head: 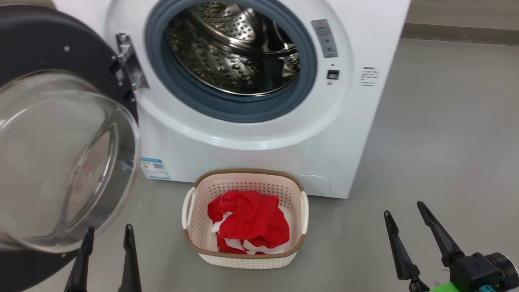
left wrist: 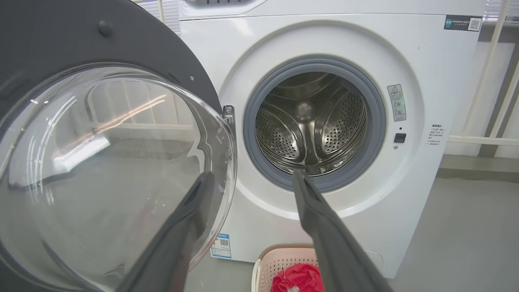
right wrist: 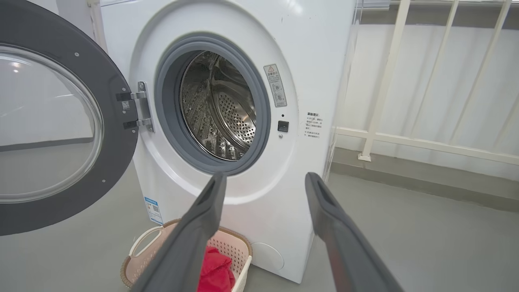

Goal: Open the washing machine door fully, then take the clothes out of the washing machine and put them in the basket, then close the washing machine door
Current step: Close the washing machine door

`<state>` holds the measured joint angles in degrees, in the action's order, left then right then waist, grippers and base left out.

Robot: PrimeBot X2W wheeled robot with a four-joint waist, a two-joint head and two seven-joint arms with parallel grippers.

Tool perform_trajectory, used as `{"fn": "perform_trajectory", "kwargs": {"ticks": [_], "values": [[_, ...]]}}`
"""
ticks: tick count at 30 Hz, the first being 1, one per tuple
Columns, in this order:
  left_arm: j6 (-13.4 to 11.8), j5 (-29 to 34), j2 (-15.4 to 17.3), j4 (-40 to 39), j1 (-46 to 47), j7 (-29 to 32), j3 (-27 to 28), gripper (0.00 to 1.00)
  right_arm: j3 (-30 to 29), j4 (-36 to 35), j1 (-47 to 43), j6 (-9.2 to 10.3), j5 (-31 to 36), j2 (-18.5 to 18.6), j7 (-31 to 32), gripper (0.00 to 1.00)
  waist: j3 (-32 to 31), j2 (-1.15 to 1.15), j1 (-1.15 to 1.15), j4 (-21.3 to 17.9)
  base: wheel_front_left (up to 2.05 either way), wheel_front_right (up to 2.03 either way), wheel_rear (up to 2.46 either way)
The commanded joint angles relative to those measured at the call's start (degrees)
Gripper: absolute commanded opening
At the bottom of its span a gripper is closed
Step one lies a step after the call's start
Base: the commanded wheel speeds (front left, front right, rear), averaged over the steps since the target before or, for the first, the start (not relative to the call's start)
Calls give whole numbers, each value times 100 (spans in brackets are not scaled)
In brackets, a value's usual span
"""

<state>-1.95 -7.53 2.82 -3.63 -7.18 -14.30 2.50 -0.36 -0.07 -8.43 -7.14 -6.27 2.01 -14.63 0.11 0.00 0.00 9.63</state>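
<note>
The white washing machine stands ahead with its steel drum bare inside. Its door, black-rimmed with a clear glass bowl, hangs swung wide open to the left. On the floor in front sits the cream basket holding the red clothes. My left gripper is open at the lower left, just below the door's glass. My right gripper is open at the lower right, well clear of the basket. The left wrist view shows the door, the drum and the clothes.
Grey floor spreads to the right of the machine. In the right wrist view a white railing and pale wall run behind the machine's right side. The basket sits close against the machine's base.
</note>
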Motion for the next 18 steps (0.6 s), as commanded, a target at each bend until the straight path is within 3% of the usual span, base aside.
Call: {"fn": "perform_trajectory", "kwargs": {"ticks": [1, 18], "values": [[-67, 66, 23, -222, 134, -70, 179, 100, 185, -163, 276, -35, 56, 87, -34, 100, 56, 0, 0, 280, 0, 0, 0], [-325, 103, 15, -384, 68, -70, 45, 100, 247, -188, 326, -35, 97, 87, 10, 100, 109, 0, 0, 1318, 0, 0, 0]]}}
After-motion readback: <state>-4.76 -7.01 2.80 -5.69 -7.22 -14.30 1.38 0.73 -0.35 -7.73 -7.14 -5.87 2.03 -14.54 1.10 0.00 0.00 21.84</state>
